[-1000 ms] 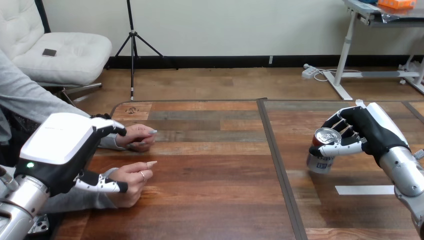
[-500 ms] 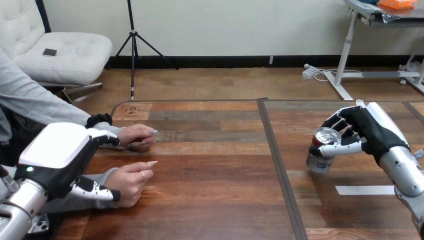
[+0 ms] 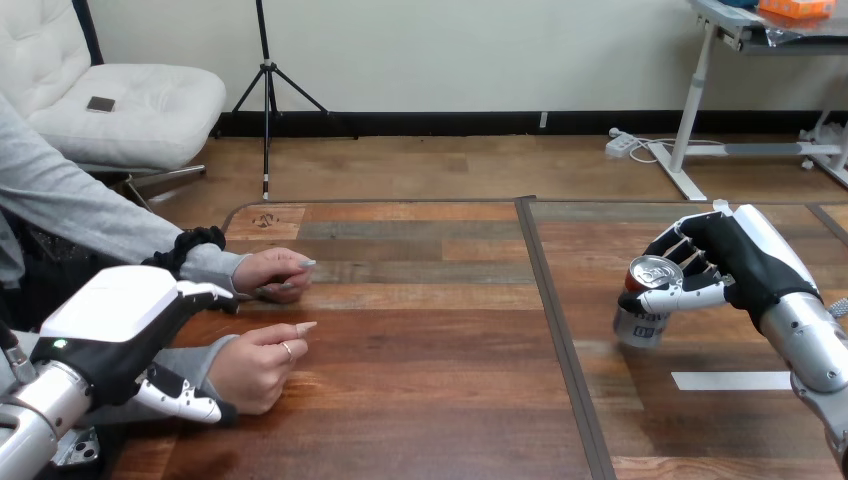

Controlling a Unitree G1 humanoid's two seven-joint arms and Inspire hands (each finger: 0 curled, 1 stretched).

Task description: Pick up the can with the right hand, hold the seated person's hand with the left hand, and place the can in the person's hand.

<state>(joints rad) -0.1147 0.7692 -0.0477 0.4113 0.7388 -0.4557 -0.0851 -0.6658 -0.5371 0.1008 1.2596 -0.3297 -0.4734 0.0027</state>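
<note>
- A wooden table [image 3: 430, 330], split by a dark seam [image 3: 557, 320], lay before your robot, with a strip of white tape [image 3: 730, 380] on its right half.
- Right of the seam, your right hand [image 3: 745, 260] was wrapped round the can [image 3: 640, 322], its fingers curled behind it and its thumb across the front, just under the rim.
- The can sat top up and leaning slightly, between the seam and the tape. You could not tell whether its base touched the table or hung just above it.
- Your silver right forearm [image 3: 812, 350] came in from the lower right corner, beside the tape's right end.
- At the table's left side, a seated person rested two hands on the wood. The far hand [image 3: 275, 272] was loosely closed, and the near hand [image 3: 255, 365] was curled with one finger pointing toward the seam.
- Your left hand [image 3: 115, 320] was released, white shell up, over the near hand's wrist.
- Its fingers [image 3: 205, 296] reached into the gap between the person's two hands, and its thumb lay along the wrist's near side, tip by the heel of the near hand.
- Whether that tip touched the person could not be told.
- The can and the person's hands were well apart, on opposite sides of the seam.
</note>
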